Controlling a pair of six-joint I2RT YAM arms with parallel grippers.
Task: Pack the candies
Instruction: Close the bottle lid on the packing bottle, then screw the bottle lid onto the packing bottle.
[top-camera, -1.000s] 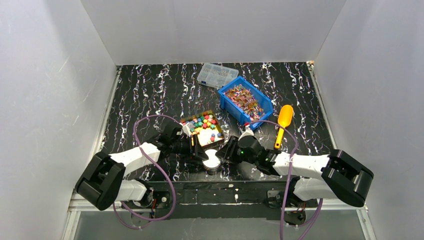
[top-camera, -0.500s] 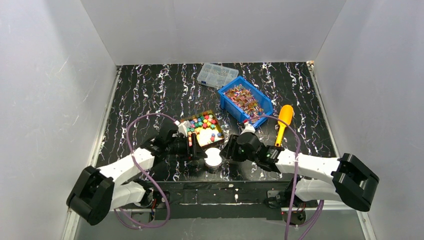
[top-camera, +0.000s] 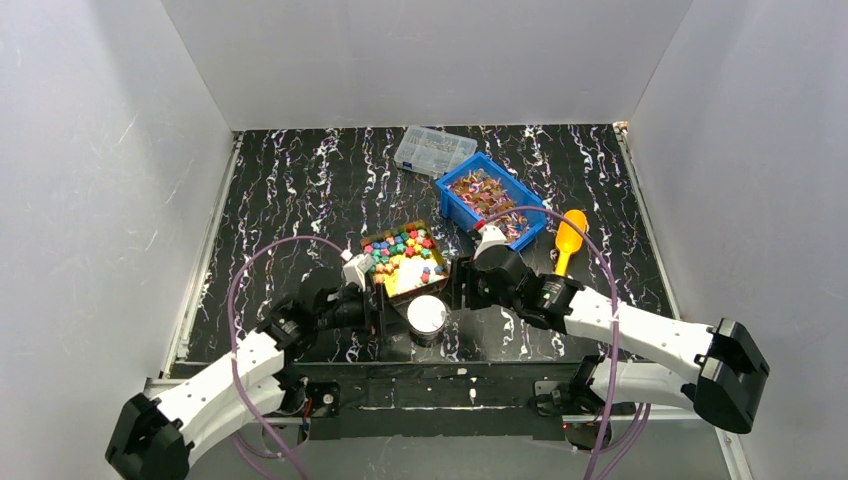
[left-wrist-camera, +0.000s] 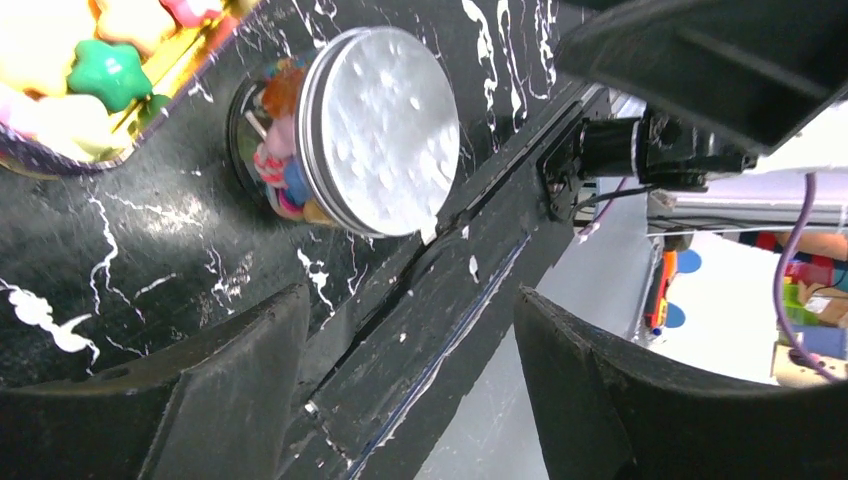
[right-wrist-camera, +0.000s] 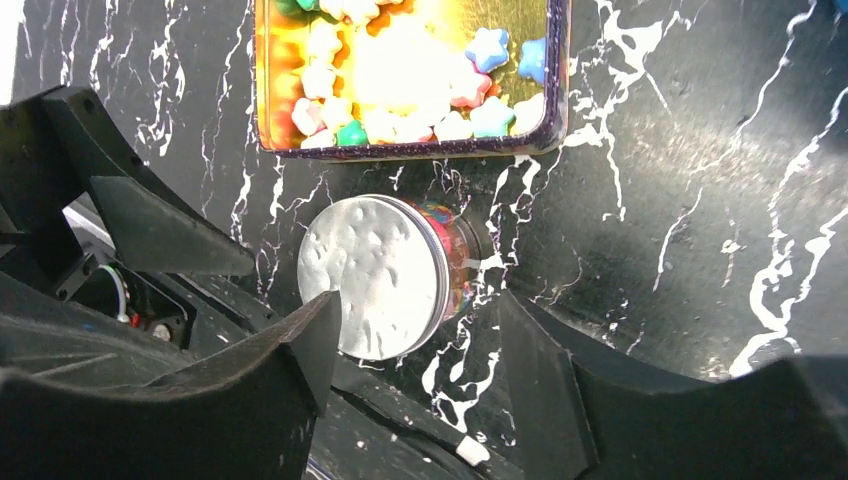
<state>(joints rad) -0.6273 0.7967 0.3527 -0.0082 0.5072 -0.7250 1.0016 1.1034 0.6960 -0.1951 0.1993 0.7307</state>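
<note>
A small clear jar with a silver lid stands near the table's front edge, with coloured candies inside; it shows in the left wrist view and the right wrist view. A gold tray holds chunky star candies, also seen from the right wrist. A blue bin holds shiny wrapped candies. My left gripper is open and empty, just left of the jar. My right gripper is open and empty, just right of the jar.
A clear compartment box with pale small parts sits at the back. An orange scoop lies right of the blue bin. White walls enclose the table on three sides. The table's front edge runs close to the jar.
Both arms have drawn back from the jar: the left gripper moved up, the right gripper moved up and away. The jar stands alone, unmoved.
</note>
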